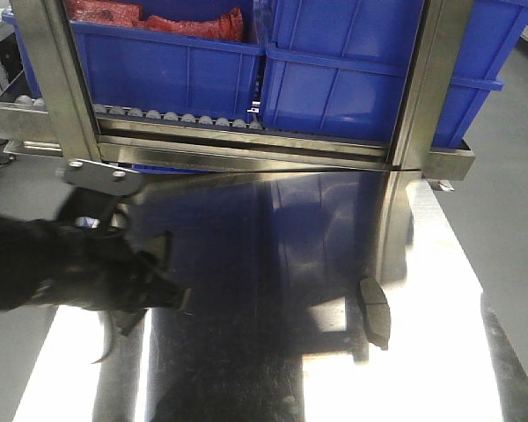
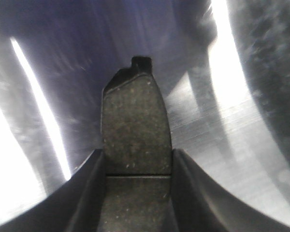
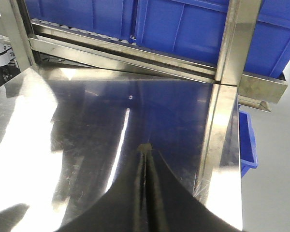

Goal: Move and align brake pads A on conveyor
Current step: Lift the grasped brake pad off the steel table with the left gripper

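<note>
Care with grip: hold left pincer [image 2: 137, 153] clamped squarely on brake pad A [image 2: 135, 111], carry level off steel worktop [image 3: 63, 125], leave right pincer [image 3: 145, 148], pressed together and empty, aside.

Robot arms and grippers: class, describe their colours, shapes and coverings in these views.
The left arm wears a wrinkled black cover. The left gripper has smooth, matt black fingers with curved flanks. The right gripper is black too, tapering to a narrow tip.

brake pads A [image 1: 376, 312] [image 2: 135, 130]: 2; blue bins [image 1: 167, 66] [image 1: 361, 83] [image 3: 246, 145]: 3+; counter [image 1: 273, 264]: 1; grippers: 2, left gripper [image 2: 137, 157], right gripper [image 3: 145, 148]
</note>
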Robot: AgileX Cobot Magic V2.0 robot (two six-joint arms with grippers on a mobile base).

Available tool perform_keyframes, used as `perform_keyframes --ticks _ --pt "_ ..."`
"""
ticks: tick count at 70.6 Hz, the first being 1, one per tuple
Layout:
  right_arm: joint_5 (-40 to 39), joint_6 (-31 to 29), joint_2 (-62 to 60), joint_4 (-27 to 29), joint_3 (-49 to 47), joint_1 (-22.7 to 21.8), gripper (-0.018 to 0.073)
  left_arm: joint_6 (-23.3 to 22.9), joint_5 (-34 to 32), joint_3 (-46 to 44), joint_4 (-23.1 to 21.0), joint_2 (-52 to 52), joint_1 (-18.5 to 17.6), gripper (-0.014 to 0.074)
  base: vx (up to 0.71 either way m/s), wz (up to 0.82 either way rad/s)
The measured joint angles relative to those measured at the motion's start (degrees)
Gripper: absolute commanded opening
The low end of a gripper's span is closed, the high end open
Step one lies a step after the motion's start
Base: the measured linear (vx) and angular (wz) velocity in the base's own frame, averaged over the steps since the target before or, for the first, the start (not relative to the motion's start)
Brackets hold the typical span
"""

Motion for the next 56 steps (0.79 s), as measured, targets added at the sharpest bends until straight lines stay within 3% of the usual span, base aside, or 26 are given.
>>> perform_keyframes --ticks 35,56 --pt "0.0 0.0 0.0 0.0 0.0 0.0 -0.0009 0.1 -15.0 25.9 2.1 -35.0 0.0 0.0128 0.0 0.0" --pt "0.0 0.0 0.0 0.0 0.0 0.0 -0.0009 0.1 -19.4 30.4 2.6 -44.7 0.0 0.0128 0.0 0.0"
